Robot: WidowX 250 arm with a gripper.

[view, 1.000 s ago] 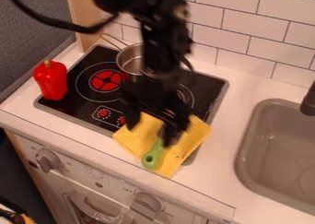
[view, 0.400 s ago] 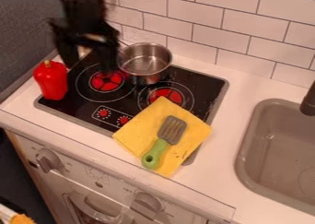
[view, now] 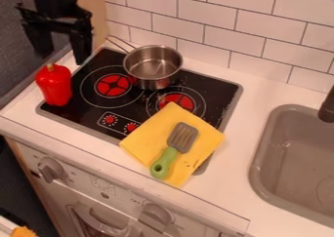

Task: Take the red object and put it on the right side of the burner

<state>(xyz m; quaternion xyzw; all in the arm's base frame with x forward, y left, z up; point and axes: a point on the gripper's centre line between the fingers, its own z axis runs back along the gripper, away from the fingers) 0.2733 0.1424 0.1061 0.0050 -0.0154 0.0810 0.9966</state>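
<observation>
The red object, a bell pepper with a green stem [view: 54, 85], stands upright at the left edge of the black burner plate [view: 98, 114]. Above and slightly right of it, at the upper left, my gripper [view: 62, 56] hangs open with nothing between its fingers, apart from the pepper. On the right side of the burner plate lie a yellow cloth [view: 145, 138] and, on top of it, a spatula with a green handle [view: 164, 163].
A metal pot [view: 154, 68] stands at the back of the burner plate, its handle toward the upper left. A grey sink [view: 287, 158] with a dark faucet [view: 327, 107] is at the right. A tiled wall [view: 254, 21] borders the counter behind.
My gripper has moved from above the cloth, across the burner plate to the upper left. The pot, cloth and spatula have come into full view; the pepper has not moved.
</observation>
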